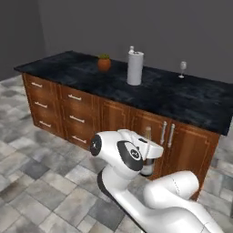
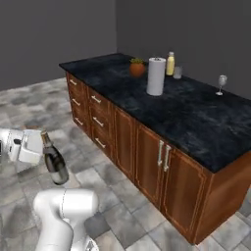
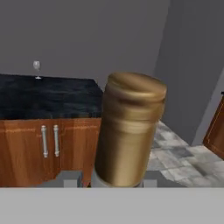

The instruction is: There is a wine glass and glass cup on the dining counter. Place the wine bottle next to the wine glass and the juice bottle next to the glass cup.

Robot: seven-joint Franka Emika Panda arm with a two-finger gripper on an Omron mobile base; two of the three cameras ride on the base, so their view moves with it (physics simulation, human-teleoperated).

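My gripper is shut on the neck of the wine bottle, a slim dark bottle held low over the floor in front of the cabinets. Its tan top looms close in the hand view, and its body peeks out behind my arm. The wine glass stands at the far edge of the dining counter. The yellow juice bottle and the glass cup stand together behind the paper-towel roll.
A white paper-towel roll and a potted plant stand on the counter's far half. Wooden drawers and cabinet doors face me. Grey tiled floor lies around the island.
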